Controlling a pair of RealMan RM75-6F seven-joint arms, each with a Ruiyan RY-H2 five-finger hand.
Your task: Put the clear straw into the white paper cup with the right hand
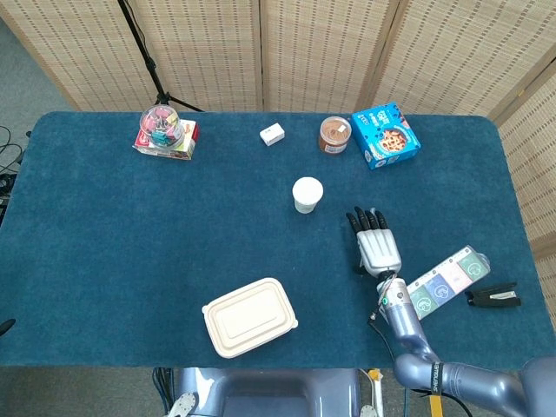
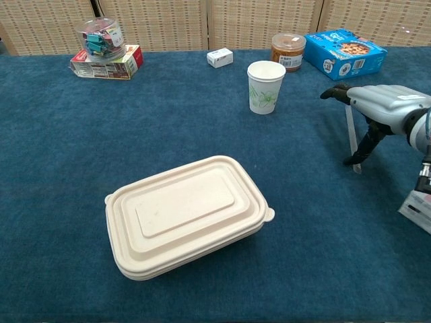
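Observation:
The white paper cup (image 1: 307,194) (image 2: 265,86) stands upright and open near the table's middle. My right hand (image 1: 375,248) (image 2: 385,111) hovers palm down to the right of it and nearer me, with its fingers stretched forward. In the chest view the clear straw (image 2: 351,138) lies on the cloth under that hand, pointing away from me. The thumb reaches down to the straw's near end, but nothing shows it held or lifted. The head view hides the straw beneath the hand. Of my left hand only a fingertip appears, at the head view's left edge.
A beige lidded food box (image 1: 249,316) (image 2: 187,214) lies at the front centre. Along the far edge stand a blue cookie box (image 1: 385,135), a brown jar (image 1: 334,134), a small white box (image 1: 272,134) and a jar of clips (image 1: 162,126). A colourful card strip (image 1: 447,280) and a black clip (image 1: 493,297) lie right of my hand.

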